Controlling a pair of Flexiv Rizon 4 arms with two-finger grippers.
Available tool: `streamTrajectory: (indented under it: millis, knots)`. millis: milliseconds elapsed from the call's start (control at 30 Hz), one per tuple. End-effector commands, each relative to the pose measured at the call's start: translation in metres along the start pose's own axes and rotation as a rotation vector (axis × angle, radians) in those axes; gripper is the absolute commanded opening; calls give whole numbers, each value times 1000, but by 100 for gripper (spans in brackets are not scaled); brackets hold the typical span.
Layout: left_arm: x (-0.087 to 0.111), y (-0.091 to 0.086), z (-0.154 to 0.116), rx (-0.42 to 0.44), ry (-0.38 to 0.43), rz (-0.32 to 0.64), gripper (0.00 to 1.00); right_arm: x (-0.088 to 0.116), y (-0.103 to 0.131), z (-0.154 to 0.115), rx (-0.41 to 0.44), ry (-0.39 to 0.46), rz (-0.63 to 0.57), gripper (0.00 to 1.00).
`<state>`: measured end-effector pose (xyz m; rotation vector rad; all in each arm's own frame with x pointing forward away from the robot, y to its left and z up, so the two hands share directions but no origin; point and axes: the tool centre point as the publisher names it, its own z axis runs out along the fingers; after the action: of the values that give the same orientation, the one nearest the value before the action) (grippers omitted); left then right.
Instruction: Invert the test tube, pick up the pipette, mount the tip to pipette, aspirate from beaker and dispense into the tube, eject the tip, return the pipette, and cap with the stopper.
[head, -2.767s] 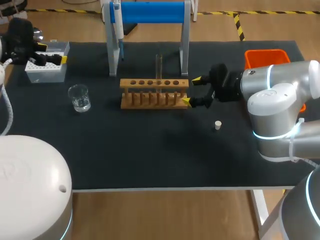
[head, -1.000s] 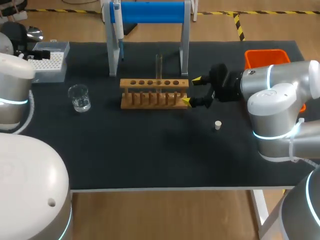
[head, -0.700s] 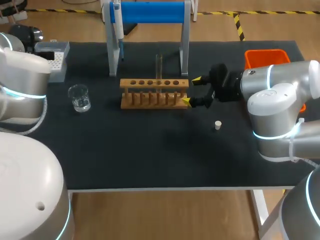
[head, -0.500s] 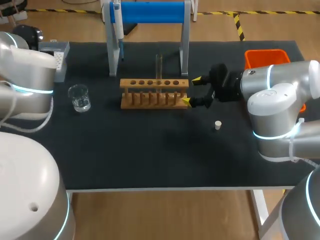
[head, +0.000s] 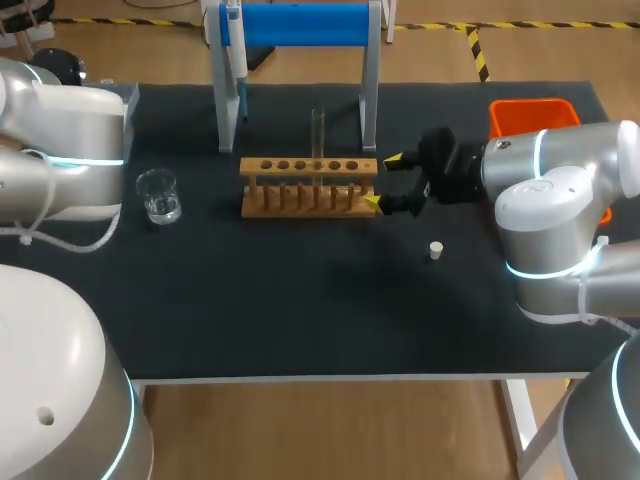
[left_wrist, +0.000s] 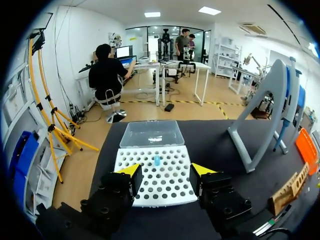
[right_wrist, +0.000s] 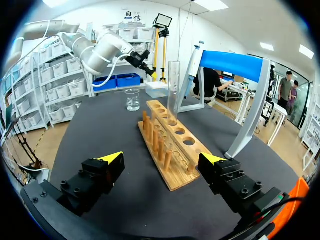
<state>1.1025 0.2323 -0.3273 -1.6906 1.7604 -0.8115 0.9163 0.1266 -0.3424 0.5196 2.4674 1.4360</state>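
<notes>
A clear test tube (head: 318, 133) stands upright in the wooden rack (head: 308, 186). My right gripper (head: 388, 184) is open at the rack's right end; in the right wrist view the rack (right_wrist: 170, 145) ends between its fingers, untouched, with the tube (right_wrist: 173, 87) further along. The pipette (head: 235, 50) hangs on the blue-barred stand (head: 300, 25). A glass beaker (head: 158, 195) sits left of the rack, and a small white stopper (head: 436, 249) lies to its right. My left gripper (left_wrist: 166, 170) hangs open over the white tip box (left_wrist: 159, 182), which holds one blue tip (left_wrist: 157, 160).
An orange bin (head: 533, 115) stands at the far right corner. My left arm (head: 60, 130) covers the far left corner and hides most of the tip box in the head view. The box's clear lid (left_wrist: 152, 133) lies beyond it.
My left arm has swung in over the far left corner and now hides the tip box in the head view. The right arm and the table's objects have not moved.
</notes>
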Motion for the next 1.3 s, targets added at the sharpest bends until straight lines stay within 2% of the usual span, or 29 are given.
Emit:
streamTrajectory:
  millis: [33,267,1000,1300]
  knots:
    - [-1,0,9,-1,-5,-1,56,0,-1,0,-1,0,-1,100]
    - [0,0,17,-1,-3,-8,49,0,-1,0,-1,0,-1,100]
    - [-4,2,32,-2,-12,-13,49,0,-1,0,-1,0,-1,100]
    - [-4,1,40,-8,-7,-15,45,0,-1,0,-1,0,-1,100]
